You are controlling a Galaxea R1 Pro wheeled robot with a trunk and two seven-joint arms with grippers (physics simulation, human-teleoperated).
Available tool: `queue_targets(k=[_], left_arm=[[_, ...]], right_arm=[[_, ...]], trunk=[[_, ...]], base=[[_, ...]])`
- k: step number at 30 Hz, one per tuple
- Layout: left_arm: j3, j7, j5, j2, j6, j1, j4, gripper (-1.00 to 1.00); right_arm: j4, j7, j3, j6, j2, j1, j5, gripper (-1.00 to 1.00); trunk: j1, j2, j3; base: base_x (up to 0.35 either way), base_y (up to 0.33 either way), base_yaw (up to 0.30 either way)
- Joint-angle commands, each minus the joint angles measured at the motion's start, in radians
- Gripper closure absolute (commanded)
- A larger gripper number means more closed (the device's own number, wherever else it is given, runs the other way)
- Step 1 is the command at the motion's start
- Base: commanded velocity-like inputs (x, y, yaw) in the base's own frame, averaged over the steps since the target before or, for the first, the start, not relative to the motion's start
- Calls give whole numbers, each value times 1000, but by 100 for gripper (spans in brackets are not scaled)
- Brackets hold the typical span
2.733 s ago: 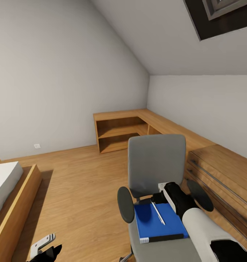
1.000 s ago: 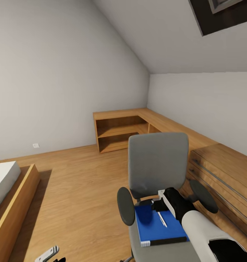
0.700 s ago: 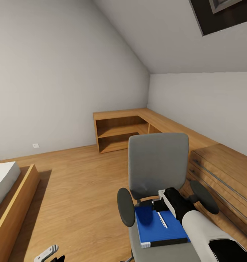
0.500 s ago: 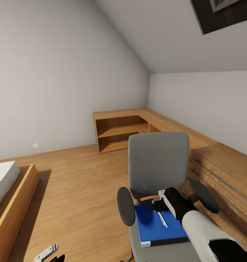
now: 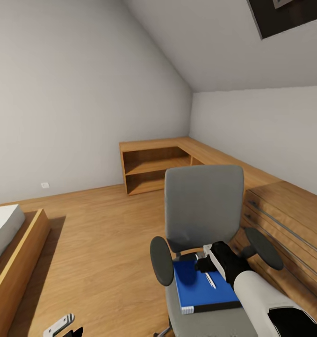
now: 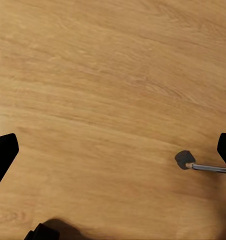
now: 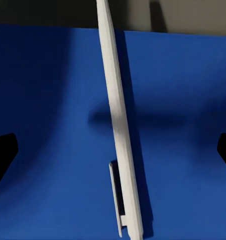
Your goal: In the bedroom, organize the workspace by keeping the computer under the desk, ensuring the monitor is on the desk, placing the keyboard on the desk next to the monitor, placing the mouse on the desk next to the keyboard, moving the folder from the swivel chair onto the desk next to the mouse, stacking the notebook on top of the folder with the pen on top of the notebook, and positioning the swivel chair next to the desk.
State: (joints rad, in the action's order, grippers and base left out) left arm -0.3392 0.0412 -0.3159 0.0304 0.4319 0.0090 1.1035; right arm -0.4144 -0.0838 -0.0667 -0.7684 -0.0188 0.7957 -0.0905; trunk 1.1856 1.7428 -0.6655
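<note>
The grey swivel chair (image 5: 203, 201) stands in front of me with the bright blue folder (image 5: 196, 288) flat on its seat. A white pen (image 5: 208, 278) lies on the folder. My right gripper (image 5: 202, 265) hovers just above the pen's far end. In the right wrist view the pen (image 7: 118, 125) runs across the folder (image 7: 183, 100) between the gripper's (image 7: 113, 152) wide-open fingers, untouched. My left gripper (image 5: 59, 324) hangs low over the floor, open and empty (image 6: 113, 152). Desk, monitor, keyboard, mouse, computer and notebook are out of view.
A low oak chest (image 5: 289, 220) with long bar handles stands right beside the chair. An oak corner shelf (image 5: 154, 164) lines the far walls. A wood-framed bed (image 5: 13, 252) is at left. Wooden floor (image 5: 97, 243) lies between. A chair castor (image 6: 184, 160) shows under my left gripper.
The whole view has shifted slightly. My right gripper has come down closer to the pen on the folder. The left gripper sits lower in the picture than 2.7 s ago.
</note>
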Motion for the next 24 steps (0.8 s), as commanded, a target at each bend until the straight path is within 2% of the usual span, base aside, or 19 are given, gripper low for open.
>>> queue_targets(k=[1, 4, 11, 20, 24], left_arm=[[-1, 4, -11, 1, 6, 0, 2, -100], [-1, 4, -11, 1, 6, 0, 2, -100], [-1, 3, -11, 1, 6, 0, 2, -100], [-1, 6, -11, 0, 7, 0, 2, -100], [-1, 6, -11, 0, 7, 0, 2, -100]], right_arm=[[-1, -9, -3, -5, 1, 0, -10, -100], [0, -11, -3, -6, 2, 0, -8, -100], [0, -11, -2, -5, 2, 0, -9, -100], [5, -11, -2, -5, 2, 0, -8, -100], [5, -11, -2, -5, 2, 0, -7, -100]], trunk=[[4, 8, -4], [15, 29, -13], [15, 29, -13], [50, 92, -42], [50, 92, -42]], base=[[0, 0, 0], [0, 0, 0], [0, 0, 0], [0, 0, 0], [0, 0, 0]])
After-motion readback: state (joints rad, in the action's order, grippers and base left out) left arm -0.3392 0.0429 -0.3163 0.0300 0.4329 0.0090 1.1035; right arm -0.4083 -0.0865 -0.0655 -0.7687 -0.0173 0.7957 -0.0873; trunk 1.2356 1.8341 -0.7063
